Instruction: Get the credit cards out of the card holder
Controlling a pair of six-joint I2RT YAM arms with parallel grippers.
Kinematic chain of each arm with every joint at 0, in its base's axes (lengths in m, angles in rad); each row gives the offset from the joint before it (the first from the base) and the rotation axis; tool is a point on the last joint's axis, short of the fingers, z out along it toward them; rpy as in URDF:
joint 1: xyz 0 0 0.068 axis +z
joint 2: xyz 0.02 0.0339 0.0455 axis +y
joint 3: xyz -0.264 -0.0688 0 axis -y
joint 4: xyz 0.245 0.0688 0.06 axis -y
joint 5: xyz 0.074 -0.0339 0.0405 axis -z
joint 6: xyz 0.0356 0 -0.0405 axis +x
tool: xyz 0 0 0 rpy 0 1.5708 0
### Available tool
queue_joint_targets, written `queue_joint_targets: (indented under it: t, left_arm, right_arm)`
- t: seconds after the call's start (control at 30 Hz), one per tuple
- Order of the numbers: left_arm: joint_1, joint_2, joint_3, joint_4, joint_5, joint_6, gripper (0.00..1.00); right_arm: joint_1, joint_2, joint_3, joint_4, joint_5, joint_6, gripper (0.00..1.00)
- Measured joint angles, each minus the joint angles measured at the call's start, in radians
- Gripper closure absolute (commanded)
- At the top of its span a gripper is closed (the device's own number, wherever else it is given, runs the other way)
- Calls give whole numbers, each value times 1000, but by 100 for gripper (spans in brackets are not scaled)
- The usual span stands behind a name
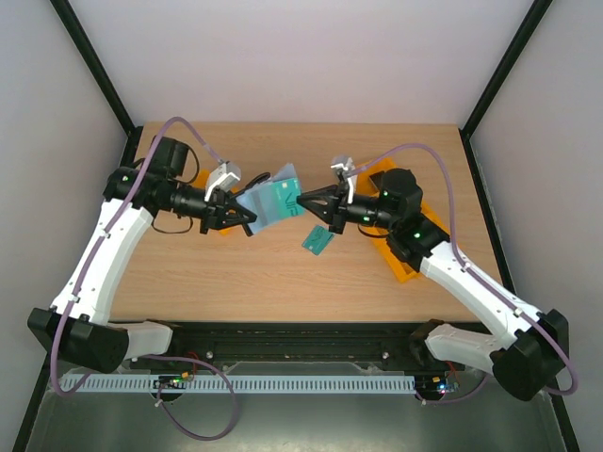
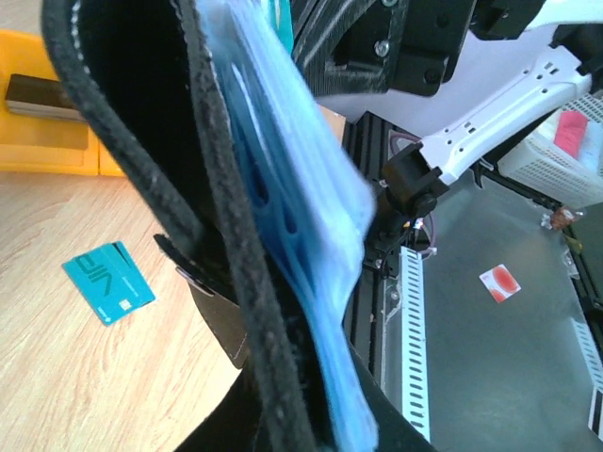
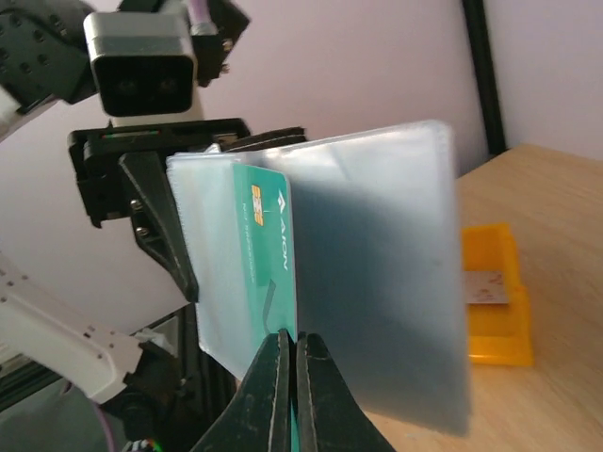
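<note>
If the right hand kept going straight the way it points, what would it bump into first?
The card holder: the right hand pinches a green card in it, so it would likely press into that, then the left hand behind.

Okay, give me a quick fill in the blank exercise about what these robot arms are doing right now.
1. The left claw grips the card holder, whose outer cover is ___.
2. The right claw is shut on a teal card sitting inside the card ___.
3. Exactly ___ loose card lies on the table.
Missing words: black; holder; one.
</note>
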Motion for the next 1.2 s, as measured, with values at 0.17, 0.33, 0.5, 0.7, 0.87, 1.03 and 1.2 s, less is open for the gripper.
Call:
queue_joint_targets:
  t: [0.17,0.33,0.5,0.7,0.87,1.03,1.2]
  left_arm:
    - [2,0,-14,52,-35,-75,98]
    - [23,-5,-40,169,-162,-221,98]
    - [61,-5,-71,269,-293,-341,98]
    - [76,-5,-85,330,-376,-411,98]
    - [78,-5,-89,339,-386,-424,98]
    - [79,-5,-93,341,-386,-428,98]
    - [80,-6,-93,341,-385,-428,98]
  right_arm:
    - [-94,-55,-59,9,29,31,98]
    - [-142,-81,-145,18,286,262,98]
    - [-58,-98,-279,53,570,546,98]
    - [89,-34,-476,174,784,869,98]
    - [114,144,-533,282,835,1019,98]
    - [117,304,-534,405,838,1107,98]
    - [118,402,-529,477,840,1146,98]
